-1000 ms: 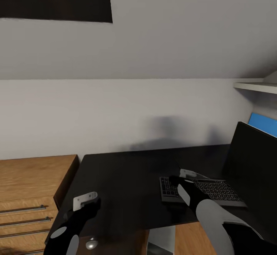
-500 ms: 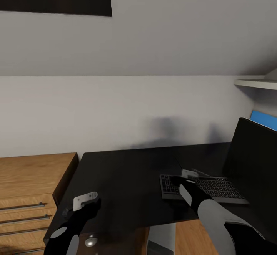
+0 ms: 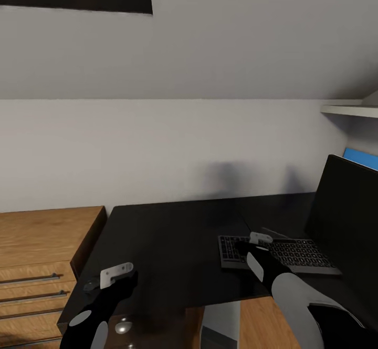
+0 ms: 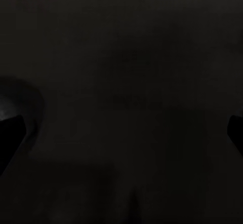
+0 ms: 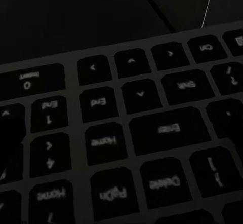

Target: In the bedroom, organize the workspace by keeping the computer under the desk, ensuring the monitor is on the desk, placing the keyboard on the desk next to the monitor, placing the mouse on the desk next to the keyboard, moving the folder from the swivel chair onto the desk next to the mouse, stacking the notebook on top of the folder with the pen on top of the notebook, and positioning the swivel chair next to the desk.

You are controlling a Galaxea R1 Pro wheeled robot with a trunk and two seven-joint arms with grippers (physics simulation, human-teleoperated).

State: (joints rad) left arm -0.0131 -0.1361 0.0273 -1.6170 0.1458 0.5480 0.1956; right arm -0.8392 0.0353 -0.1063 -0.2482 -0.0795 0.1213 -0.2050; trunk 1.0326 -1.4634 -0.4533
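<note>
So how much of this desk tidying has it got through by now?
The monitor stands on the desk, and the keyboard lies on it right beside the monitor, so those look done. The right gripper is low over the keyboard's left part; I cannot tell whether its fingers grip it. The left gripper hangs at the desk's front edge. Mouse, folder, notebook, pen and chair remain.

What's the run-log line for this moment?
right gripper: over keyboard, grip unclear | left gripper: above desk | monitor: on desk
</note>
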